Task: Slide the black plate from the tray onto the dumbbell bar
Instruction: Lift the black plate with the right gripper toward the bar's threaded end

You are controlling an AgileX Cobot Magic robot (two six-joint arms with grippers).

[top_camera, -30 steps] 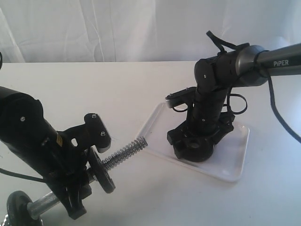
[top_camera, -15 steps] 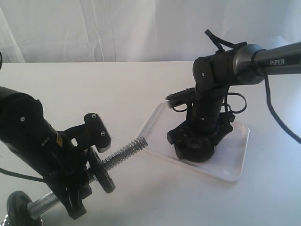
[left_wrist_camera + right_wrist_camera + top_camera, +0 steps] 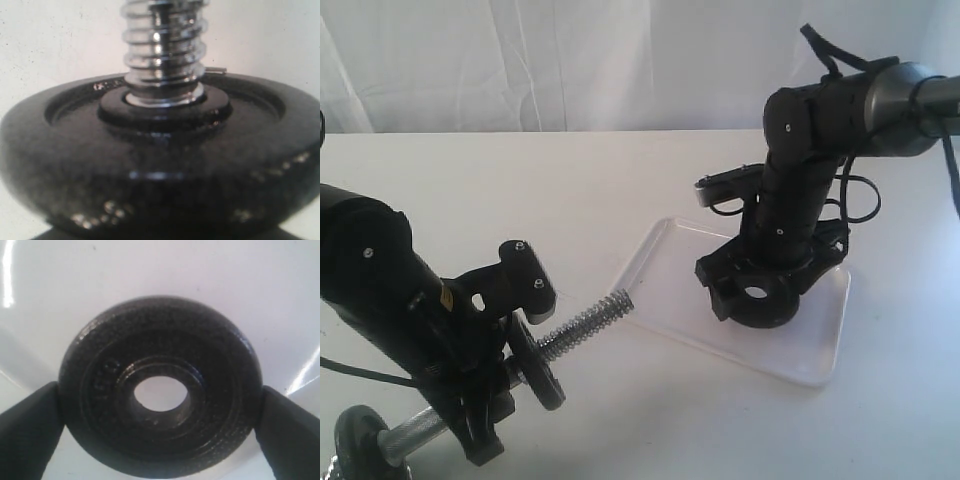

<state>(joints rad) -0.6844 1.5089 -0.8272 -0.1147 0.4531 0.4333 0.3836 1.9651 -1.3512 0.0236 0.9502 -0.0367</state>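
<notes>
The right tool clamps the round black plate, the left tool the threaded silver dumbbell bar; square the plate's hole to the bar's tip first.

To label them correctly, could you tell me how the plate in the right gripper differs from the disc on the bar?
The black plate has an empty centre hole; the mounted disc has the dumbbell bar through it. The right gripper pinches the black plate's rim over the tray; the mounted disc sits off the tray. Both are round and black.
</notes>
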